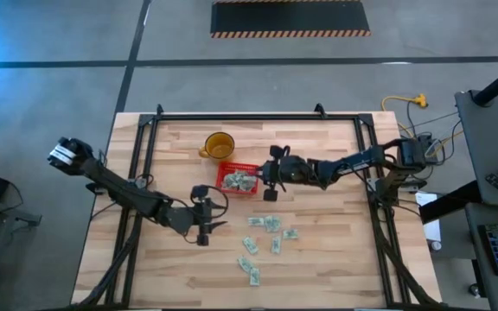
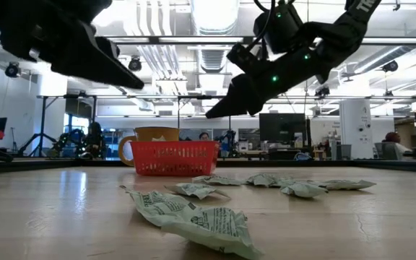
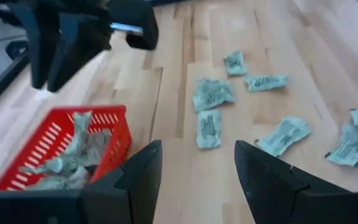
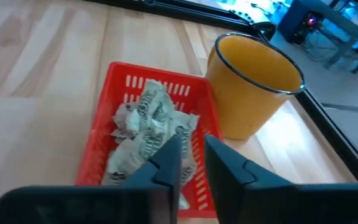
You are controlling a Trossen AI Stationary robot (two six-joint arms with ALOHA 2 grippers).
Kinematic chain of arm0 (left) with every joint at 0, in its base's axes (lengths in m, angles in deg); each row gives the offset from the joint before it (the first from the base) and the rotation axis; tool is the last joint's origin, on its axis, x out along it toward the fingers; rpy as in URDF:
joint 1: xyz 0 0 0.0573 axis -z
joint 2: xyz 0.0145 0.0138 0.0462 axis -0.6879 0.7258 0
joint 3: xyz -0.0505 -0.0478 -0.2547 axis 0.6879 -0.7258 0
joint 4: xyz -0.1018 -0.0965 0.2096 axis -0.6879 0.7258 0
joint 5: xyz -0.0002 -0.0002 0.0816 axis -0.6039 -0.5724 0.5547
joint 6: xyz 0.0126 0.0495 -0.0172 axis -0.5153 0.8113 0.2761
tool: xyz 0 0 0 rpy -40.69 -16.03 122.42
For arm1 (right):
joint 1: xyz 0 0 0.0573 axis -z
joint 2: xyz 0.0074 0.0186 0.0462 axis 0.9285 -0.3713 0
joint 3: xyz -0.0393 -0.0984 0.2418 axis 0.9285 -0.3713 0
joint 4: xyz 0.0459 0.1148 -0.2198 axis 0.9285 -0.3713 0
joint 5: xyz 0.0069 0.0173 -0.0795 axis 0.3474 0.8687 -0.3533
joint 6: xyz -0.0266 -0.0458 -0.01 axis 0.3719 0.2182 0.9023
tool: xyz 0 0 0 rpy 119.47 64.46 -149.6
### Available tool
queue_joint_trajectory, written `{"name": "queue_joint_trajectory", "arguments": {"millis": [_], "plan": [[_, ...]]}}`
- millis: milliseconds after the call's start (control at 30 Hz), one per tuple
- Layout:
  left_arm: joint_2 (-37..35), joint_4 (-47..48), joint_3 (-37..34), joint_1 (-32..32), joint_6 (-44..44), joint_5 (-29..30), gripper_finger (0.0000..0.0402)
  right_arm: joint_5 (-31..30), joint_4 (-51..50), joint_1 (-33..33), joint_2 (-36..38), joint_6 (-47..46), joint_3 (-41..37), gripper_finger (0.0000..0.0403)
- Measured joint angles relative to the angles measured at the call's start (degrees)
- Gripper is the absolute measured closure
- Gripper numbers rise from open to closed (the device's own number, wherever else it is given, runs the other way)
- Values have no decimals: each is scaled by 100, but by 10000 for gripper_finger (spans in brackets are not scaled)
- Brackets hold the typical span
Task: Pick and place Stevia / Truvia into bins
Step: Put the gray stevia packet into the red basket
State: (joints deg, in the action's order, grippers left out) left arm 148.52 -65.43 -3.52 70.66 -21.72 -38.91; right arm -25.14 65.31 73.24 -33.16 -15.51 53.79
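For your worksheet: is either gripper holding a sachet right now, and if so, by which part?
Neither. The left gripper is open and empty; the right gripper, above the red basket, has nothing between its fingers.

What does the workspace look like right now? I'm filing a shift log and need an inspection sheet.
Surface: wooden table, dry, no spills seen.
Job's things: red basket holds several sachets; about eight loose sachets lie on the table in front of it.
Clutter: yellow cup beside the basket, upright.
Grippers: right gripper above the basket edge, narrowly open, empty; left gripper hovers open, empty, facing the loose sachets.
Cables: yellow cord on the floor off the table's right corner.
Surroundings: hazard-striped mat on the floor; desks and monitors behind.
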Motion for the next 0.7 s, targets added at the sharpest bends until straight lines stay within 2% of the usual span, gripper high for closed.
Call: {"name": "queue_joint_trajectory", "arguments": {"millis": [167, 333, 467, 700], "plan": [[595, -372, 0, 3, -84, -29, 217, -66, -12, 18, 23, 385, 0, 288], [1540, -1679, 22, 1, 574, -324, 217, -64, -284, 18, 171, 408, 2, 258], [2291, -2506, 239, -51, 1108, -359, 217, -62, -1100, 8, 336, 245, 0, 250], [2864, -2483, 746, -365, 783, -306, 217, -60, -2862, 9, 768, -485, 0, 260]]}}
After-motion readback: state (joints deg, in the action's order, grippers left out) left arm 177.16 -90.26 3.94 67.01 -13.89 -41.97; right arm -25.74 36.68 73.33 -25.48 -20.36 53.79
